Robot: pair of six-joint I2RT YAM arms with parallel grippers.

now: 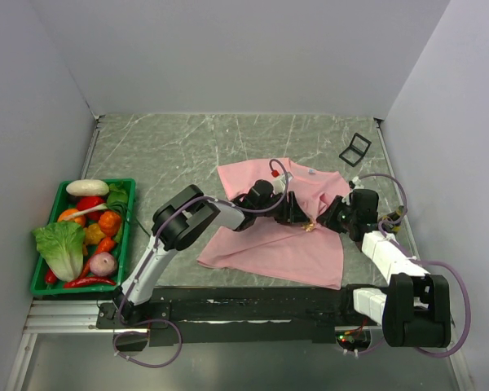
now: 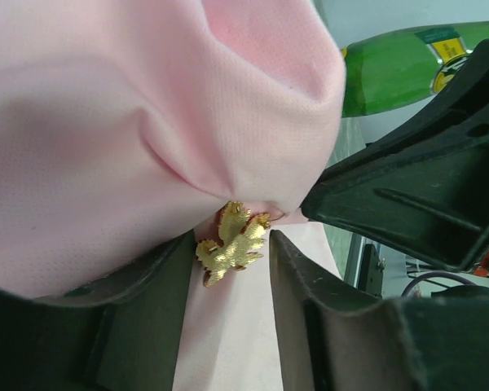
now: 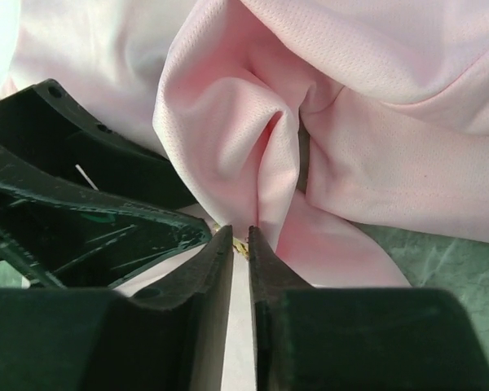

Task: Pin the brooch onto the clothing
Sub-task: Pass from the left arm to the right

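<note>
While both arms reach inward over it, the grey marbled table (image 1: 187,147) carries the clothing (image 1: 269,252), a light pink T-shirt spread just right of the table's middle in the top view, with its neck toward 12 o'clock. A green crate (image 1: 122,182) of toy vegetables stands at the table's 8 o'clock edge, well apart from the shirt. A small black frame-like object (image 1: 354,149) lies near the 1 o'clock corner.

The 2 grippers meet over the shirt, the left one coming in from 9 o'clock and the right one from 3 o'clock. In the left wrist view, a fold of pink fabric bulges above the left gripper (image 2: 231,238). Its 2 dark fingers (image 2: 310,318) stand apart with the brooch between their tips, and I cannot tell whether they press it. A green bottle (image 2: 391,77) shows at that view's 1 o'clock.

The right gripper (image 3: 240,236) is released by a sliver. A slim pale gap runs between its fingers (image 3: 204,301), whose tips sit just under a pinched fold of the shirt.

The brooch (image 2: 232,244), a tiny jagged leaf shape that looks gold with dark red edges, hangs against the underside of the fold, toward 3 o'clock from the shirt's middle.
</note>
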